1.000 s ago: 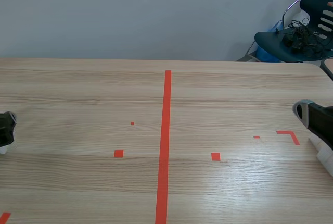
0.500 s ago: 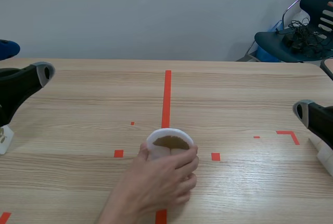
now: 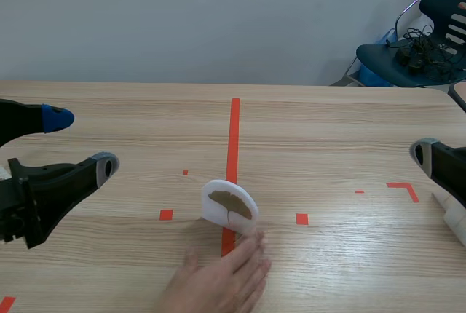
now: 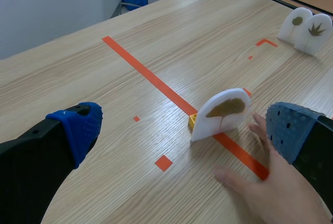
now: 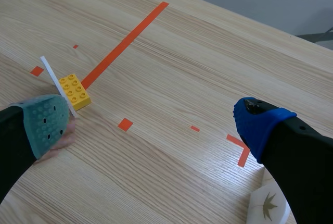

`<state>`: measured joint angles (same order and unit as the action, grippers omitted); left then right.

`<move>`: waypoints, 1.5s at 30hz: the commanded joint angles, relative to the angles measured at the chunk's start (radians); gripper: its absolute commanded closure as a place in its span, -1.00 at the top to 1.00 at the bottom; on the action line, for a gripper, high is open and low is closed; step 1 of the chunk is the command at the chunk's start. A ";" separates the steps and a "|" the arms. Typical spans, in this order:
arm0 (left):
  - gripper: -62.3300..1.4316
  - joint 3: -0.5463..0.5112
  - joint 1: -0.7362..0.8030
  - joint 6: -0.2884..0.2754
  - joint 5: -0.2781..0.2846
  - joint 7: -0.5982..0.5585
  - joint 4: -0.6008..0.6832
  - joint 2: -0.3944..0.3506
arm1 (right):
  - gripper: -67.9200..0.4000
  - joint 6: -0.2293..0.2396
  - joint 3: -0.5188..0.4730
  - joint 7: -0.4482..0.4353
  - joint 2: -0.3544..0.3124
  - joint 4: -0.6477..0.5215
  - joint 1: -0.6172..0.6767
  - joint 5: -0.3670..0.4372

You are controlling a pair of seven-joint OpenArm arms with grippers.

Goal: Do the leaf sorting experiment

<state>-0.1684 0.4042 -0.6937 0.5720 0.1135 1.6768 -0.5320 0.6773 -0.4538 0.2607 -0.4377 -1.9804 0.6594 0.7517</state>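
One leaf card (image 3: pixel 230 207) stands upright on the red centre line in the scene view, closer to the near edge of the table (image 3: pixel 328 116) than to the far one. Its broad face is turned towards me, so its long axis runs across the table. A person's hand (image 3: pixel 218 280) lies flat just on the near side of it; I cannot tell whether the two touch. My left gripper (image 3: pixel 76 142) hangs off to the left with its fingers spread wide and nothing between them. My right arm (image 3: pixel 444 171) sits back at the right edge, well apart from the card.

From the left wrist, the card is ahead of my parted fingers and a little towards the right one, with a yellow brick (image 4: pixel 192 122) at its foot. The hand is under that same finger. Two more leaf cards (image 4: pixel 304 25) stand near the table's far right corner.

From the right wrist, the right gripper (image 5: pixel 153 122) is also wide open and empty. The card shows edge-on here, beyond its left finger, with the brick behind it.

I judge the left gripper to be the nearer one. It would need to come in level from the card's side edge and pinch the broad faces, and only once that hand is out of the way.
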 commanded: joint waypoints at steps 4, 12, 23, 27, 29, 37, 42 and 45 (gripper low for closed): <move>1.00 -0.008 -0.008 -0.002 0.014 -0.019 -0.002 0.002 | 1.00 0.001 0.032 -0.011 0.000 0.003 -0.014 0.011; 1.00 -0.008 -0.008 -0.002 0.014 -0.018 -0.002 0.002 | 1.00 0.000 0.310 -0.057 0.000 0.062 -0.095 -0.166; 1.00 -0.008 -0.008 -0.002 0.014 -0.019 -0.002 0.002 | 1.00 -0.085 0.697 -0.260 0.169 0.468 -0.397 -0.516; 1.00 -0.008 -0.008 0.001 0.014 -0.019 -0.002 0.002 | 1.00 -0.101 0.777 -0.311 0.245 0.643 -0.501 -0.598; 1.00 -0.008 -0.008 0.004 0.014 -0.019 -0.002 0.002 | 0.99 -0.130 0.809 -0.324 0.274 0.712 -0.537 -0.621; 1.00 -0.008 -0.008 0.027 0.014 -0.019 -0.002 0.002 | -0.34 -0.158 0.838 -0.346 0.294 0.769 -0.562 -0.640; 1.00 -0.008 -0.008 0.027 0.014 -0.019 -0.002 0.002 | -0.87 -0.165 0.807 -0.356 0.294 0.757 -0.562 -0.640; 1.00 -0.008 -0.008 0.027 0.014 -0.019 -0.002 0.002 | -0.89 -0.153 0.765 -0.352 0.293 0.711 -0.552 -0.640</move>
<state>-0.1688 0.4019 -0.6662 0.5724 0.1081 1.6752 -0.5320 0.5201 0.3286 -0.0769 -0.1303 -1.2167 0.1074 0.1009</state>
